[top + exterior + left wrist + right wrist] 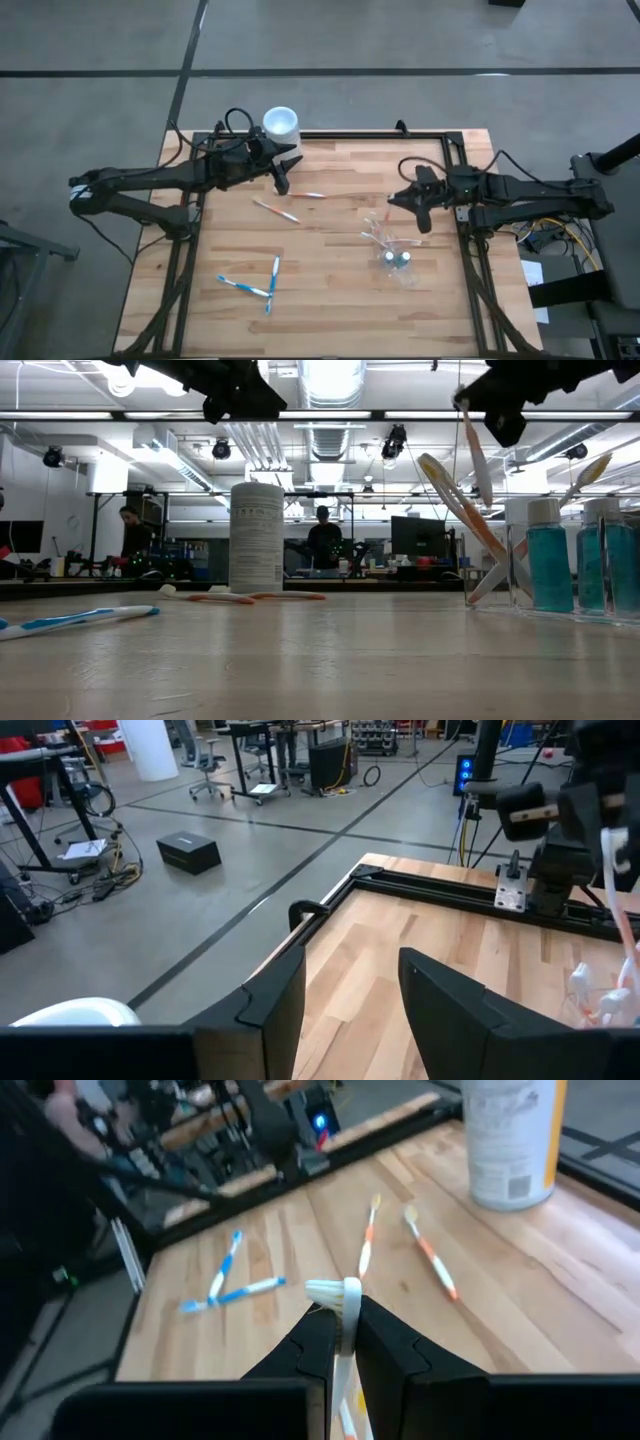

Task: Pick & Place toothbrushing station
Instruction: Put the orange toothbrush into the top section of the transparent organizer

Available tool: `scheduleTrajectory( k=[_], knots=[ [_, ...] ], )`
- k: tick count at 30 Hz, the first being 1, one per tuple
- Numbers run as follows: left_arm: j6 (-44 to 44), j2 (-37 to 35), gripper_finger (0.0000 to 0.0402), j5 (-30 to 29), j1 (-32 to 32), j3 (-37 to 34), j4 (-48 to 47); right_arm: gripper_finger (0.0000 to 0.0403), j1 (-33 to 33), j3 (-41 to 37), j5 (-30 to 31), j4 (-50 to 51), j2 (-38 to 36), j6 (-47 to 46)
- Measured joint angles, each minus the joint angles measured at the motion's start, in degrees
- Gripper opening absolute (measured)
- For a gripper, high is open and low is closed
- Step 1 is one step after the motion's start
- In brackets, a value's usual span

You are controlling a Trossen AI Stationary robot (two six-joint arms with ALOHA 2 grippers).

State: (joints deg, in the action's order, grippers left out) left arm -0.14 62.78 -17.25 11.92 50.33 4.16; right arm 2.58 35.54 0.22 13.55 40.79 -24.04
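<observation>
**Stuff around the table right now**

From my seat I see a butcher-block table [330, 300] with a black frame [370, 133] along its edge. A tall white cup [281, 124] stands at the far rim. Out in the room, two people [323, 540] stand at benches under ceiling lights [330, 380]. On the grey floor sits a black box [188, 852], with an office chair [208, 765] farther off.

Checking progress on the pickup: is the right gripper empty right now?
No. In the right wrist view the right gripper is shut on a white toothbrush, whose bristled head sticks out between the fingertips.
</observation>
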Motion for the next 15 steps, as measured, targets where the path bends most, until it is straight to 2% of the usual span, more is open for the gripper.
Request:
scheduleTrajectory(
  k=[15],
  knots=[
    [-0.04, 0.0, 0.0167, -0.03, 0.0, 0.0, -0.11, 0.0024, -0.13, -8.19, -0.25, -1.08, 0.88, 1.53]
  ],
)
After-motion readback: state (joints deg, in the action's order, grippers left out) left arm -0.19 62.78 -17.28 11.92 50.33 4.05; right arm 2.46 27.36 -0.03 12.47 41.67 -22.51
